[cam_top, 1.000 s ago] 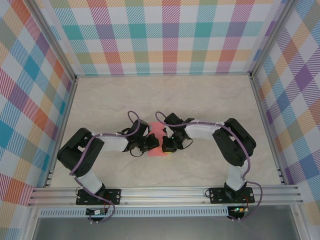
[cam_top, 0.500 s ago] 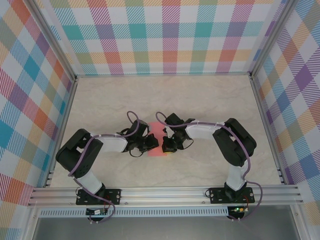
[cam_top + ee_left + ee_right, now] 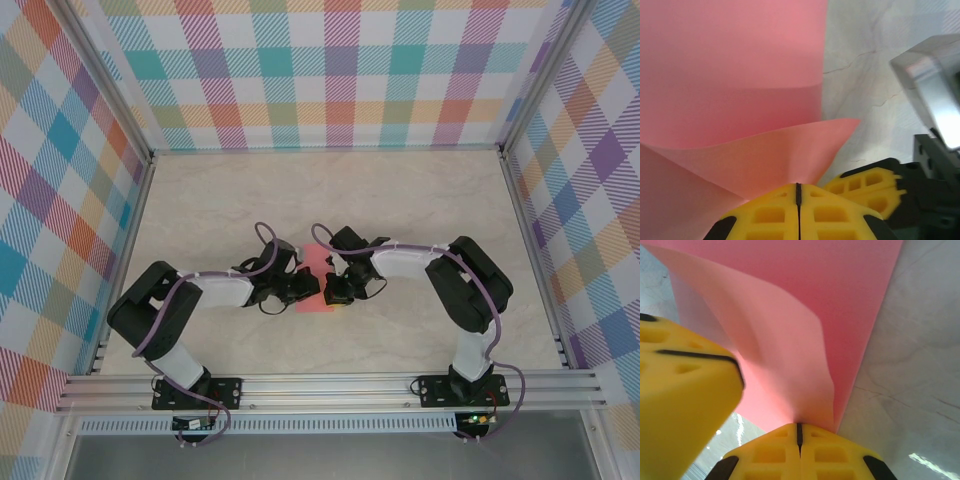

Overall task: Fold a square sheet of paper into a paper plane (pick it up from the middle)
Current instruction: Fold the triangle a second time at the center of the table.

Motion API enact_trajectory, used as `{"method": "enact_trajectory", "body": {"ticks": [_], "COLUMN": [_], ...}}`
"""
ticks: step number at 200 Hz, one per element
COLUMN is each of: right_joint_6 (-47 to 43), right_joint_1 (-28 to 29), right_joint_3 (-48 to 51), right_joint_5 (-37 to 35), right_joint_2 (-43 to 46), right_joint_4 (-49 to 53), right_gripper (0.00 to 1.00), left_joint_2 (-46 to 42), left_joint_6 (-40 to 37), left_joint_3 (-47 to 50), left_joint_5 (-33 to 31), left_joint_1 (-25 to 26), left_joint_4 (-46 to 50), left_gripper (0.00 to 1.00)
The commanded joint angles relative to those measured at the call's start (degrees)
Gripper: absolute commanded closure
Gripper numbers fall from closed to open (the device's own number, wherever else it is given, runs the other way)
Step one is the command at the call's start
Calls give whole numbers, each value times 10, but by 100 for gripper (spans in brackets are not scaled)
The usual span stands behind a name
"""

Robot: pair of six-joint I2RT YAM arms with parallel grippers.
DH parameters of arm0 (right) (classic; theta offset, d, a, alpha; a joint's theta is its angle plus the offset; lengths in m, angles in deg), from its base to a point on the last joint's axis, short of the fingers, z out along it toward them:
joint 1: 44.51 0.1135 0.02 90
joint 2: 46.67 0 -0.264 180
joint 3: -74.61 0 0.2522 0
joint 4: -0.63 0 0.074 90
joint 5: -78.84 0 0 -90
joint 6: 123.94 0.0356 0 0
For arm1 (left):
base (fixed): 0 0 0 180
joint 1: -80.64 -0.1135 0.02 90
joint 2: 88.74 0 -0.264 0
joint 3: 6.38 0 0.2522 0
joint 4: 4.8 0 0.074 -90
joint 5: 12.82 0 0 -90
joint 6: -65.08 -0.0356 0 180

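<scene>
The salmon-pink square sheet of paper (image 3: pixel 316 262) lies on the marble table between my two grippers. My left gripper (image 3: pixel 307 290) comes at it from the left, my right gripper (image 3: pixel 331 291) from the right. In the left wrist view the yellow fingertips (image 3: pixel 770 215) of my left gripper (image 3: pixel 798 186) are pressed together on a raised pointed flap of the paper (image 3: pixel 740 65). In the right wrist view my right gripper (image 3: pixel 799 426) is likewise shut on a curled-up flap of the paper (image 3: pixel 850 300). The rest of the sheet lies flat.
The two grippers are nearly touching: the right one's yellow finger (image 3: pixel 867 187) shows in the left wrist view, the left one's finger (image 3: pixel 680 390) in the right wrist view. Plaid walls (image 3: pixel 320 70) and aluminium rails (image 3: pixel 330 390) enclose the table (image 3: pixel 420 190).
The left arm's elbow has shifted slightly toward the near left. Both grippers stay pinched at the paper's near part.
</scene>
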Motion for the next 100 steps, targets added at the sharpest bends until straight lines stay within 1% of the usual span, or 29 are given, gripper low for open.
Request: {"method": "enact_trajectory", "body": {"ticks": [1, 34, 67, 100], "right_joint_6": [-2, -1, -8, -18], "right_joint_1": [3, 3, 3, 3], "right_joint_3": [26, 29, 36, 52], "right_joint_5": [-26, -29, -52, -70], "right_joint_2": [-29, -31, -40, -50], "right_joint_4": [41, 43, 60, 77], "right_gripper": [95, 95, 95, 95], "left_joint_2": [22, 33, 22, 13], "left_joint_6": [6, 5, -13, -36], "left_joint_3": [0, 0, -8, -21], "left_joint_5": [13, 0, -74, -128], "left_joint_1": [11, 11, 11, 7], "left_joint_4": [-20, -13, 60, 107], "left_gripper": [95, 95, 95, 95]}}
